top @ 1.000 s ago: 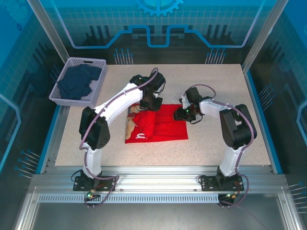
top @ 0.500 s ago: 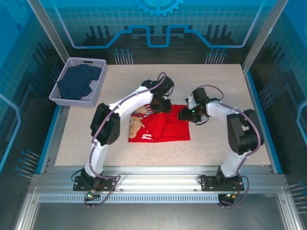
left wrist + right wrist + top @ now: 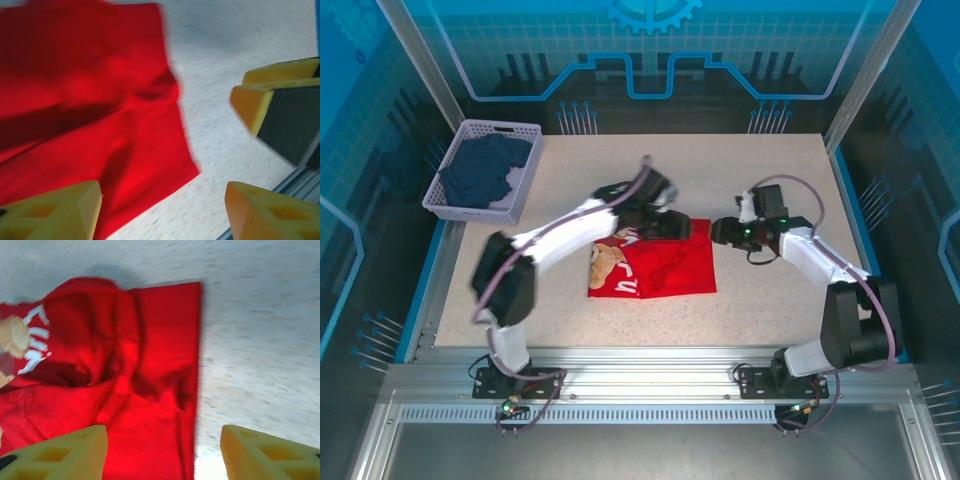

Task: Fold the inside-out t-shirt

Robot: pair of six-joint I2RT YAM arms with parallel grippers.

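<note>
The inside-out t-shirt [image 3: 665, 270] lies bunched in a rough rectangle at mid-table, bright red, with a tan and white print [image 3: 608, 262] at its left end. My left gripper [image 3: 667, 222] hovers over the shirt's far edge, open; in the left wrist view [image 3: 162, 212] the shirt's corner [image 3: 125, 165] lies below the spread fingertips, nothing between them. My right gripper [image 3: 725, 232] sits just off the shirt's right edge, open. Seen from the right wrist [image 3: 165, 455], the red cloth [image 3: 150, 390] and its straight edge lie beneath the empty fingertips.
A lavender basket [image 3: 500, 128] holding a dark navy garment [image 3: 480, 170] stands at the table's far left corner. Bare speckled tabletop [image 3: 780, 170] surrounds the shirt. The right gripper's yellow finger [image 3: 280, 110] appears close by in the left wrist view.
Both grippers have opened and let go of the shirt. The left gripper has shifted right along the far edge; the right gripper has drawn back to the right, off the cloth.
</note>
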